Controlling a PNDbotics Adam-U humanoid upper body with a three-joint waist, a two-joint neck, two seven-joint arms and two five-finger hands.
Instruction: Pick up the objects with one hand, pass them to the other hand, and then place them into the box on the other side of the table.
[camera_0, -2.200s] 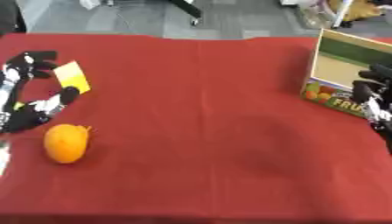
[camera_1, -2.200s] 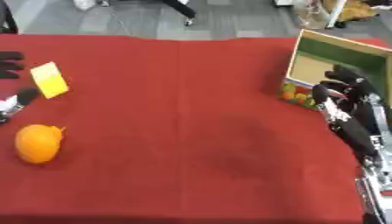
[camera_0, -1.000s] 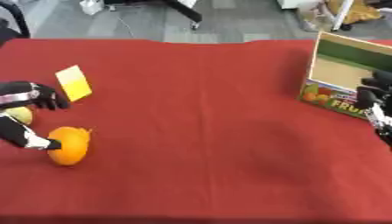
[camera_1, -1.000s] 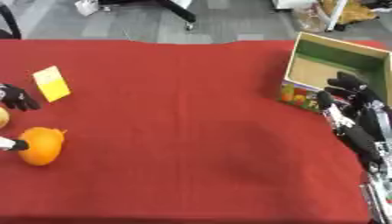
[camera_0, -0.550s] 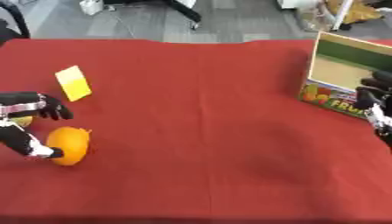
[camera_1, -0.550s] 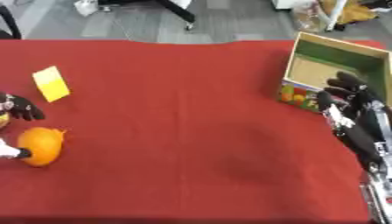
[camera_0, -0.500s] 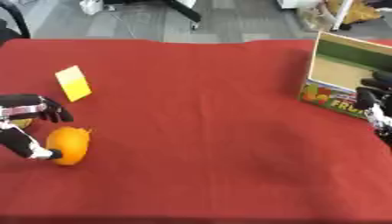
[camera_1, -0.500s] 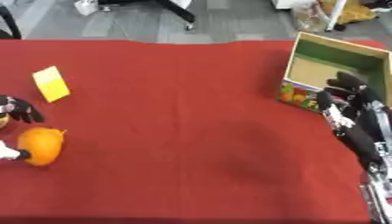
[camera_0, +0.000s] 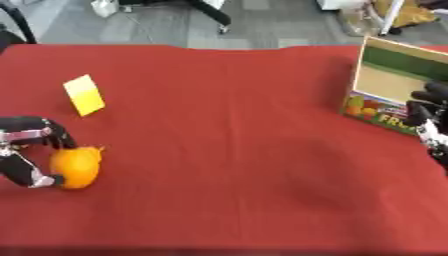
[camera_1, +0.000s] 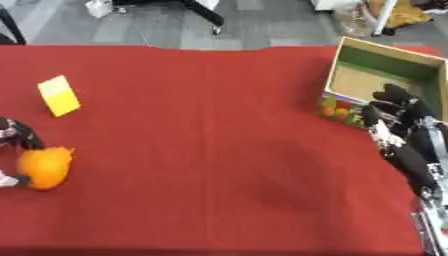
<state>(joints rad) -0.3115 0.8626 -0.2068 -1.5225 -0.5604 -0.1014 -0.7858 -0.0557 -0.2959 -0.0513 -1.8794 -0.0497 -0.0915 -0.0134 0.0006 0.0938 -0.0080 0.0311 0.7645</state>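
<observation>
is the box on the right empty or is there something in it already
Empty as far as shown: the box is open at the top, and the right eye view shows only its bare tan floor and green walls. The near corner is hidden.

Left hand curls around the orange on red cloth

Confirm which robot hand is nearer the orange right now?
Left. The left robot hand is at the orange, fingers curled round it. The right robot hand is across the table beside the box.

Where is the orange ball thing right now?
The orange sits on the red tablecloth at the robot's left, with the left hand curled round it, just below the yellow block.
</observation>
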